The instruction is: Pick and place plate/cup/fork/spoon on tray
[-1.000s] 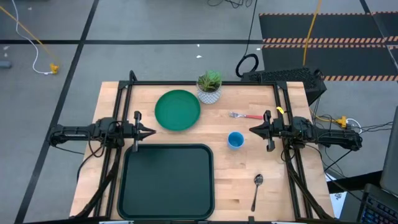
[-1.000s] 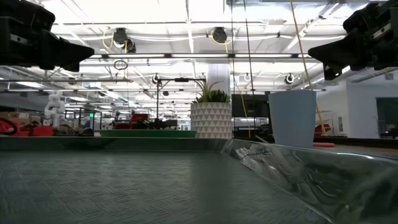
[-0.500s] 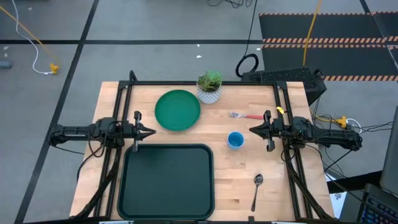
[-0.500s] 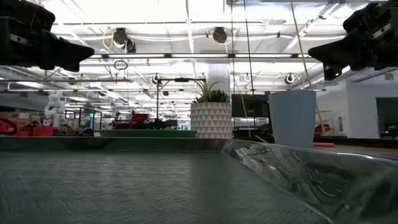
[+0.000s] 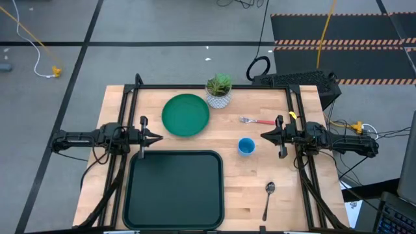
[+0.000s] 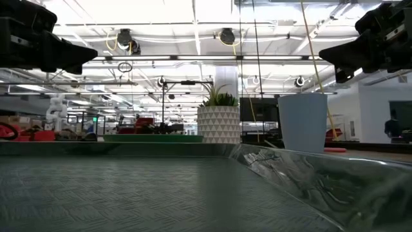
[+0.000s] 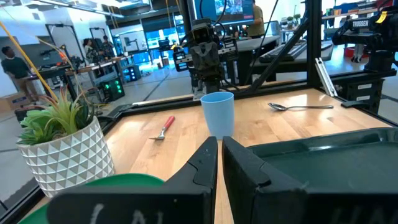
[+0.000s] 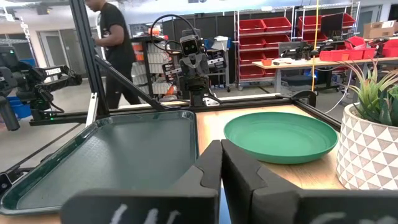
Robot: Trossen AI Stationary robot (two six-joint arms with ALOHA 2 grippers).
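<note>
High view: nothing has moved in the last second; left gripper (image 5: 158,137) and right gripper (image 5: 264,136) hover clenched, empty. Plate (image 5: 186,116), cup (image 5: 246,145), fork (image 5: 257,121), spoon (image 5: 268,198) lie outside the tray (image 5: 174,221); task unstarted

We are in a robotics lab or workshop, a large open hall rather than a home. Our wooden table (image 5: 260,175) stands on a grey floor marked with dark lines, beside a black mat edged in orange-striped hazard tape (image 5: 338,44), with a yellow cable (image 5: 29,36) trailing across the floor. In the low view we see a high ceiling with exposed pipes, long strip lights (image 6: 193,26) and hanging fixtures. The right wrist view shows metal shelving with red storage bins (image 8: 264,37), work benches and a person (image 8: 115,43) standing by. The left wrist view shows monitors (image 7: 227,7) and further equipment racks behind.
</note>
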